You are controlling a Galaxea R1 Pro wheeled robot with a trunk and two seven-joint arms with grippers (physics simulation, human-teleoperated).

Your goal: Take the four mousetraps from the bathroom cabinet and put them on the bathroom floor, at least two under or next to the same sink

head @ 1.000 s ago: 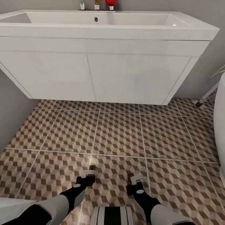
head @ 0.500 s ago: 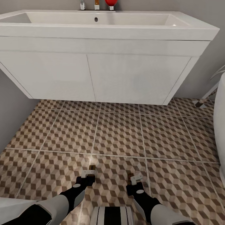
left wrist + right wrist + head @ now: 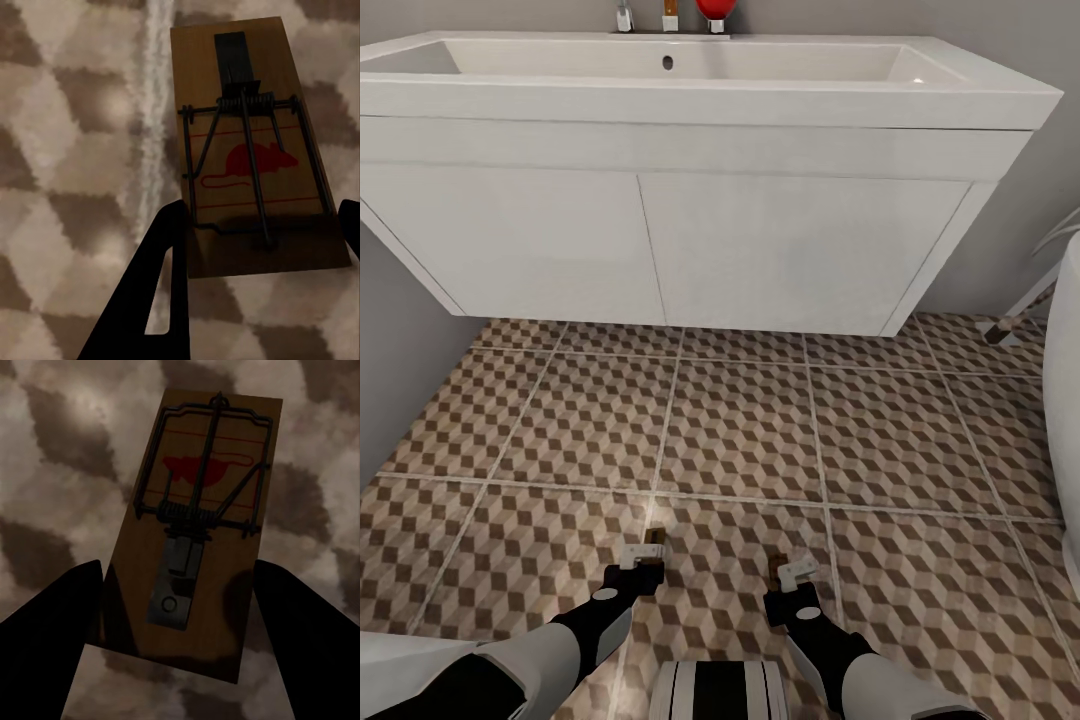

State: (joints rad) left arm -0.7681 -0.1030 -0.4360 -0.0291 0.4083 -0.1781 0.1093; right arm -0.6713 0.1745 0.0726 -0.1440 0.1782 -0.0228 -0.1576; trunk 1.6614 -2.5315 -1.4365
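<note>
- Both jaws are clamped on mousetraps: the left gripper (image 3: 643, 552) and the right gripper (image 3: 790, 574) each hold one low over the floor (image 3: 740, 440), in front of the sink (image 3: 690, 90).
- Left wrist view: the left trap (image 3: 251, 150) sits between the dark fingers (image 3: 150, 292), its long edges against them; its black wire spring and red mouse mark face the camera, and a pale grout line runs just beside it on the tiles below.
- Right wrist view: the right trap (image 3: 199, 525) is pinched at its near end between two dark fingers (image 3: 52, 630), spring and red mouse mark up, with blurred brown-and-beige tiles behind it.
- Head view: only a small brown sliver of each trap peeks past the white fingertips; whether either board touches the tiles cannot be told.
- Sink: a wide white basin on a white wall-hung unit (image 3: 660, 240) with two flat doors, well ahead of both grippers; a chrome tap (image 3: 624, 16) and a red object (image 3: 712, 10) stand at its back edge.
- Far right: a white rounded fixture (image 3: 1066, 400) cuts into the frame.
</note>
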